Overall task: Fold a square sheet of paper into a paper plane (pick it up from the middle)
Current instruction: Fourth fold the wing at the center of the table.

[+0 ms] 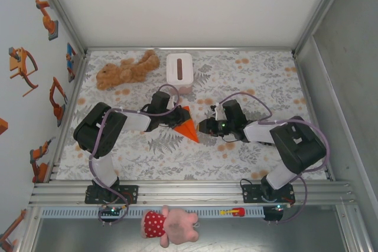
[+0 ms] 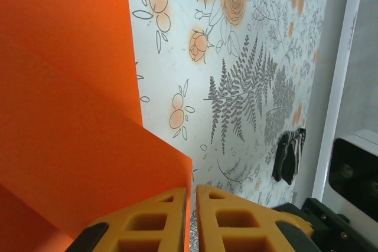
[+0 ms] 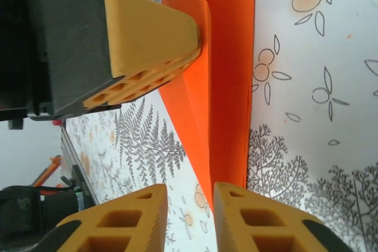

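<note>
Scene: a table (image 1: 177,153) covered with a floral cloth is seen from above, with both arms reaching toward the middle of the frame.
Orange sheet of paper (image 1: 189,128): it is seen at the centre of the top view, between the two grippers, folded into a narrow shape that tapers to a point toward the lower right.
Paper, left wrist view: the left half of the frame is taken up by the orange sheet of paper (image 2: 65,116), and overlapping folded layers with straight edges can be made out.
Paper, right wrist view: the orange sheet of paper (image 3: 224,57) runs down from the top centre and narrows to a tip near the bottom centre.
Left gripper (image 1: 179,119): it is placed just left of centre, at the wide end of the paper.
Left jaws: the left gripper (image 2: 192,216) is clenched on the sheet, whose edge is pinched between the yellow fingers (image 2: 156,222) at the bottom of the frame.
Left finger, seen from the right wrist: one yellow pad (image 3: 147,33) is pressed against the paper at the upper left.
Right gripper (image 1: 204,126): it is placed just right of centre, at the pointed end of the paper.
Right jaws: the right gripper (image 3: 190,198) is held parted, cloth is visible in the gap, and the paper's tip reaches the mouth of the gap without being squeezed.
Tissue box (image 1: 179,69): a white box is set at the upper centre, well apart from the paper.
Teddy bear (image 1: 126,70): a brown toy is laid at the upper left, beside the box.
Pink plush toy (image 1: 170,225): it is laid at the bottom centre, below the rail.
</note>
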`<state>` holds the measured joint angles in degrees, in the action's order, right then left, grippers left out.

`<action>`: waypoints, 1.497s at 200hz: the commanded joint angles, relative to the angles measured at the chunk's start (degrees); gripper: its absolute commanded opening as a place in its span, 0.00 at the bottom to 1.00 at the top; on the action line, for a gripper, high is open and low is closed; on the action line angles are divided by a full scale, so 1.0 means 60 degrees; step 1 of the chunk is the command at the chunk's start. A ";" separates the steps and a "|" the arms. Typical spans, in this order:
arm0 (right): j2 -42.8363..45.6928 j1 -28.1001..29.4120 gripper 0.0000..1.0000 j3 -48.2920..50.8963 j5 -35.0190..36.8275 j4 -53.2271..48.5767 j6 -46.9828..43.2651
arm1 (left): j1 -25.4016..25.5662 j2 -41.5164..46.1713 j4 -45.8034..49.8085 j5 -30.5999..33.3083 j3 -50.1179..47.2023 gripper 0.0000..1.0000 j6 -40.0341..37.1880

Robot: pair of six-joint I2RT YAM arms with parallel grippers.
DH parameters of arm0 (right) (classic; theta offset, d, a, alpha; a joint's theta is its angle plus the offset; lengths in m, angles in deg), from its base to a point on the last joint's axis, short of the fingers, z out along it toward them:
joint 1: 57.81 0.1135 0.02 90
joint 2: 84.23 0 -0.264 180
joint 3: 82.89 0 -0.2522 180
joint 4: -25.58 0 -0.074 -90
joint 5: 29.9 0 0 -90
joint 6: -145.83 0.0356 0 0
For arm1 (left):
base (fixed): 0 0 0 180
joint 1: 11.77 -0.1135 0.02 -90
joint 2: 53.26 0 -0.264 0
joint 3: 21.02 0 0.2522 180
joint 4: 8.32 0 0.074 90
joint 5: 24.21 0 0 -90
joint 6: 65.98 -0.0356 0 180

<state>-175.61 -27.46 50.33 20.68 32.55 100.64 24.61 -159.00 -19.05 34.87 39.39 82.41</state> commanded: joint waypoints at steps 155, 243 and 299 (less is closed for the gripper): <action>-0.0987 0.1094 0.15 -0.1295 0.0697 -0.1756 -0.1253 | -0.0062 -0.0427 0.0742 -0.0033 0.0542 0.13 -0.0151; -0.1144 0.1094 0.13 -0.1265 0.0959 -0.1916 -0.1290 | -0.0113 -0.0483 0.0859 0.0033 0.0562 0.13 -0.0166; -0.1212 0.1093 0.13 -0.1265 0.0989 -0.1917 -0.1304 | -0.0109 -0.0483 0.0942 0.0071 0.0589 0.13 -0.0162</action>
<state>-181.64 -21.23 43.84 25.35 21.86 93.67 24.21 -160.94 -14.59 34.94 41.49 82.41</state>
